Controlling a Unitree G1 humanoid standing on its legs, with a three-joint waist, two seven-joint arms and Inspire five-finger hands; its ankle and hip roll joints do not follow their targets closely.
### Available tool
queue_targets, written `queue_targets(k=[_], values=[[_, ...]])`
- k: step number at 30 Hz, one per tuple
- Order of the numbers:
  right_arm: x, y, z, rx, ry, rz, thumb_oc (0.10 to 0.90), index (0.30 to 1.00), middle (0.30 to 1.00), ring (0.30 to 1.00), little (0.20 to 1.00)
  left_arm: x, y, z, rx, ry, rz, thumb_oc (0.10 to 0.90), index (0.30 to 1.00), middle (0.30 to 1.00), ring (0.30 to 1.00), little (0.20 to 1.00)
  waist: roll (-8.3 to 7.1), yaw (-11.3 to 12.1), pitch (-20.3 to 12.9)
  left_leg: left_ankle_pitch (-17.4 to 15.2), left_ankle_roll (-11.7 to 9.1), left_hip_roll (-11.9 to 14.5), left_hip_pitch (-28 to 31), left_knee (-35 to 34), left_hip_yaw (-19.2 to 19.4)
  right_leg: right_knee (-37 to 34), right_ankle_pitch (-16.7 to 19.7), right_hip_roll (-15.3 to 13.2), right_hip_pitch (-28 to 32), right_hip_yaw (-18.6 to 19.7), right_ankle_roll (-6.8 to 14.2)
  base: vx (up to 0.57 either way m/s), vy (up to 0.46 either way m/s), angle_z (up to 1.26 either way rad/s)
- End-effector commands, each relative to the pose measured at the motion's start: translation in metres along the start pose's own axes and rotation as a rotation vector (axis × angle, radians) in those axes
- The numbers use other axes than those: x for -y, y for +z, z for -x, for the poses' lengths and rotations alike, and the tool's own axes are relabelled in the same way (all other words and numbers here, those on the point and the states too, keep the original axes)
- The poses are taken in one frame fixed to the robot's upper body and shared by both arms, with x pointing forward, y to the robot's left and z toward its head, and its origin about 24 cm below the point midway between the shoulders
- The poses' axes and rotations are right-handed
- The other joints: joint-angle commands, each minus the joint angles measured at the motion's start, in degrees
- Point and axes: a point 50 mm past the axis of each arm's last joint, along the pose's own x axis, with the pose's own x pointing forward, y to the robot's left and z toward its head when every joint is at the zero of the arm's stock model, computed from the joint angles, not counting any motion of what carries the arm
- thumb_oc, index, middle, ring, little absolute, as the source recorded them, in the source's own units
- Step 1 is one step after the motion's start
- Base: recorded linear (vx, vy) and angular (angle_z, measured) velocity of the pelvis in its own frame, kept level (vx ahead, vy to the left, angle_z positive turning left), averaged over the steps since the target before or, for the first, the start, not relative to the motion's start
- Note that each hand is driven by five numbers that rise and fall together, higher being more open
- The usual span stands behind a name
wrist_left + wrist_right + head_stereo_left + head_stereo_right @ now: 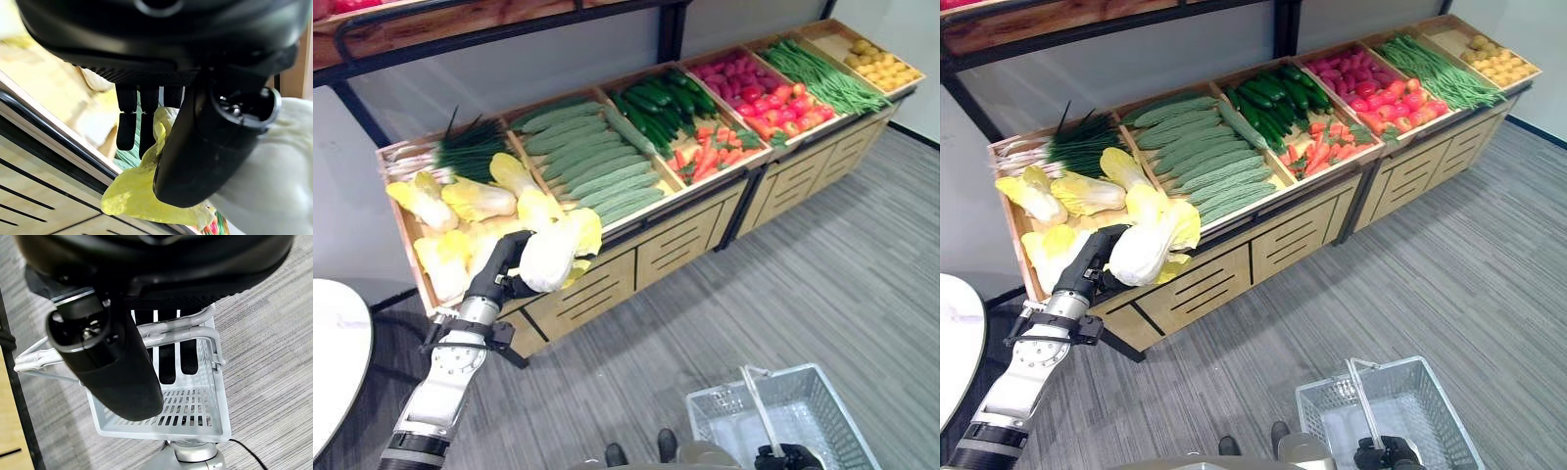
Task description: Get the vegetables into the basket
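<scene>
Left eye view: left hand [505, 266] clamps the napa cabbage [553, 253], its long axis pointing to 1 o'clock over the crate edge. The basket [822, 406] waits at 4 o'clock, right hand [115, 362] wrapped round its handle [176, 330].

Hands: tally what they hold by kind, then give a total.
Cabbage: 1, in the left hand
Basket: 1, its handle in the right hand
Total: 2
</scene>
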Motion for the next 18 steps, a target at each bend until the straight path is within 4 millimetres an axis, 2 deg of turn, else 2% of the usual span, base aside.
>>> queue_targets(k=[1, 2, 5, 7, 9, 14, 18], values=[[-0.002, 0.006, -0.001, 0.030, -0.010, -0.024, 0.400, 0.300, 0.300, 0.300, 0.300, -0.020, 0.066, -0.020, 0.330, 0.089, 0.012, 0.400, 0.300, 0.300, 0.300, 0.300, -0.83, 0.34, -0.31, -10.51, 0.31, -1.63, 2.46, 2.75, 0.63, 3.14, 2.77, -7.74, -5.62, -6.95, 6.48, 0.01, -0.002, -0.75], [-0.003, 0.006, -0.001, 0.028, -0.009, -0.022, 0.400, 0.300, 0.300, 0.300, 0.300, -0.022, 0.067, -0.020, 0.332, 0.097, 0.007, 0.400, 0.300, 0.300, 0.300, 0.300, -0.51, 0.68, 0.02, -10.58, 0.01, -1.12, 2.33, 2.91, 1.95, 3.25, 2.20, -9.35, -5.74, -11.58, 6.15, -0.01, -0.039, -0.91], [-0.009, 0.007, -0.001, 0.023, 0.011, 0.014, 0.400, 0.300, 0.300, 0.300, 0.300, -0.028, 0.062, -0.014, 0.312, 0.119, -0.011, 0.400, 0.300, 0.300, 0.300, 0.300, -0.40, 1.32, -0.02, -10.02, -0.59, -0.26, 2.74, 1.71, 5.69, 2.64, 1.77, -11.93, -5.40, -19.82, 5.98, 0.04, -0.084, -1.01], [-0.010, 0.008, -0.001, 0.024, 0.016, 0.023, 0.400, 0.300, 0.300, 0.300, 0.300, -0.029, 0.060, -0.013, 0.303, 0.124, -0.019, 0.400, 0.300, 0.300, 0.300, 0.300, -0.56, 1.52, -0.16, -9.84, -0.80, -0.16, 2.77, 1.32, 6.29, 2.07, 2.01, -12.09, -5.00, -20.85, 6.07, 0.05, -0.089, -0.52], [-0.009, 0.005, -0.001, 0.015, 0.017, 0.025, 0.400, 0.300, 0.300, 0.300, 0.300, -0.029, 0.057, -0.011, 0.293, 0.117, -0.021, 0.400, 0.300, 0.300, 0.300, 0.300, -1.01, 1.25, -0.91, -9.65, -1.31, 0.07, 3.27, 0.99, 6.38, 0.03, 2.50, -10.90, -3.90, -19.09, 6.03, 0.18, -0.239, -0.55], [-0.003, 0.003, -0.001, 0.009, -0.003, 0.013, 0.400, 0.300, 0.300, 0.300, 0.300, -0.021, 0.057, -0.013, 0.289, 0.093, 0.008, 0.400, 0.300, 0.300, 0.300, 0.300, -0.86, 0.33, -1.57, -9.25, -2.90, 1.20, 4.00, 1.00, 6.19, -1.81, -0.03, -8.99, -2.06, -18.60, 4.81, 0.14, -0.211, -0.18], [0.004, 0.010, -0.002, 0.032, -0.023, 0.009, 0.400, 0.300, 0.300, 0.300, 0.300, -0.015, 0.058, -0.015, 0.290, 0.075, 0.045, 0.400, 0.300, 0.300, 0.300, 0.300, -0.37, -0.44, -1.50, -8.40, -4.61, 3.13, 3.97, 0.99, 5.48, -0.49, -2.93, -7.42, -1.96, -18.27, 3.52, 0.12, -0.206, 0.08]])
